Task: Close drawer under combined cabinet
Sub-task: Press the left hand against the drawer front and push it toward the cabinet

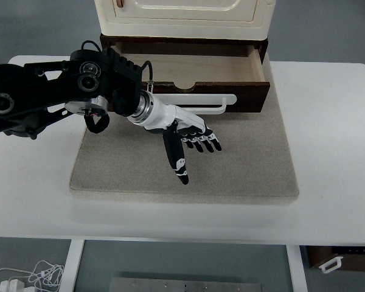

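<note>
A cream cabinet (182, 15) stands at the back of the table, with a dark wooden drawer (231, 64) pulled out beneath it. The drawer's inside looks empty, and its front panel (249, 97) carries a white bar handle (201, 100). My left arm comes in from the left edge, and my left hand (191, 143) hovers just in front of the drawer front, below the handle. Its fingers (204, 141) are spread and hold nothing, with the thumb pointing toward the near edge. The hand does not touch the drawer.
A grey felt mat (243, 164) lies under the cabinet and drawer on the white table (334, 152). A brown box with a white handle (337, 258) sits below the table's near right edge. White cables (24, 277) lie on the floor at the lower left.
</note>
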### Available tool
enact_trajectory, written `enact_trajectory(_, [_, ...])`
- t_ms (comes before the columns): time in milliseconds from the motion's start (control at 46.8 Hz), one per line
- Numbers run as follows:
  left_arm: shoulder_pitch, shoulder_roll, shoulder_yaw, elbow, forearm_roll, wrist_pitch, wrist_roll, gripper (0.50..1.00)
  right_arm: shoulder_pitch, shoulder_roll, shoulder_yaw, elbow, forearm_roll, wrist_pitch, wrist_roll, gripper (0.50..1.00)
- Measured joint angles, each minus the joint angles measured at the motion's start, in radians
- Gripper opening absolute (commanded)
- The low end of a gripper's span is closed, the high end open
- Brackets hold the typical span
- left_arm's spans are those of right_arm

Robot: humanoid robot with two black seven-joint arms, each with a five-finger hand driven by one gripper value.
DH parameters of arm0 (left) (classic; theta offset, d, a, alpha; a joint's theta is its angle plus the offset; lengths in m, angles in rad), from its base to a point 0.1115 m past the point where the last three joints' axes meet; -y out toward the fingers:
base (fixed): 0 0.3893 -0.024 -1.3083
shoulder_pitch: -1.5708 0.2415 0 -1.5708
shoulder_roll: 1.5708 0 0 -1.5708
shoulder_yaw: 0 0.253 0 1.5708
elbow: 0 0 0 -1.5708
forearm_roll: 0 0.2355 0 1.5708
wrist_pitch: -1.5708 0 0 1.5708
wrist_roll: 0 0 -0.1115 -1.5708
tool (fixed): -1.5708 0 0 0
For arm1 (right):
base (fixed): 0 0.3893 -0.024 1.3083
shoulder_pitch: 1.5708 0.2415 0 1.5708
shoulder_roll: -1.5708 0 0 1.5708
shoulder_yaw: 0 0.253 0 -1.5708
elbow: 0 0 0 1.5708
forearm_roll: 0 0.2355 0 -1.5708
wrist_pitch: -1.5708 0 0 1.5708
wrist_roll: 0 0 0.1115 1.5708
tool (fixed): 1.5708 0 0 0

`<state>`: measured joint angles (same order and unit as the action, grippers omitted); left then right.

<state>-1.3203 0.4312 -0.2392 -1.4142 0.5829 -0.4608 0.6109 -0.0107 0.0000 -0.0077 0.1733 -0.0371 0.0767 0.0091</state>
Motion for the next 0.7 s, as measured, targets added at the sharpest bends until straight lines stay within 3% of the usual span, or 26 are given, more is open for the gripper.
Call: enact_trajectory(705, [-0.02, -0.032, -0.022, 0.131, 0.073, 0.0, 0.0, 1.0, 0.0, 0.0, 0.0, 0.0, 0.0, 0.0, 0.0, 0.952])
